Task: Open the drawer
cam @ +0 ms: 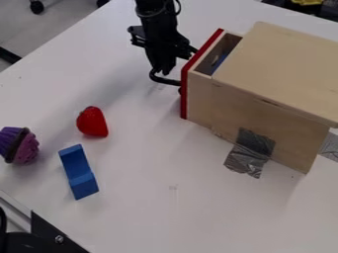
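The claw (165,70) is hanging by the black handle (168,81), nearly closed. The wooden box (277,69) is partly hiding the drawer (186,94).

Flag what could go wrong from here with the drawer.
The claw is at the handle and could slip off, leaving the drawer only partly open. Tape joins the box to the table; a hard pull might peel it and shift the box.

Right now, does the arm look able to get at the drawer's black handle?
Probably yes: the gripper hangs right at the handle on the drawer's red front, and nothing visible stands between them.
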Available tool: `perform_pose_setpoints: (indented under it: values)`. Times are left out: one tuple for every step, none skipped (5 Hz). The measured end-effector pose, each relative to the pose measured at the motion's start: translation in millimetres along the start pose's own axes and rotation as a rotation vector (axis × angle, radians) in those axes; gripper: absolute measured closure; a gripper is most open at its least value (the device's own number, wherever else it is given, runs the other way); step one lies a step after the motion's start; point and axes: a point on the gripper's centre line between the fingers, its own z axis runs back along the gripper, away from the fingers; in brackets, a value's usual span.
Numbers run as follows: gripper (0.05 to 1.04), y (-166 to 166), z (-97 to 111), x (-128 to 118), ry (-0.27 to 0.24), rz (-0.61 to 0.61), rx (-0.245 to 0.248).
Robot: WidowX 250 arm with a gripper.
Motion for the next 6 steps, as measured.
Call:
perform_pose_setpoints:
  values:
    - [0.965,6.6,0.6,-2.1,0.002,0.015,0.003]
    - [0.965,15.0,5.1,0.3,-0.002,0.018,0.009]
    - [0.965,19.9,6.6,0.8,-0.004,0.028,0.012]
    - [0.965,23.2,5.4,3.5,0.0,0.024,0.014]
    - [0.965,25.2,4.3,5.3,0.004,0.016,0.021]
    - [0.944,26.7,4.7,5.2,0.008,0.015,0.022]
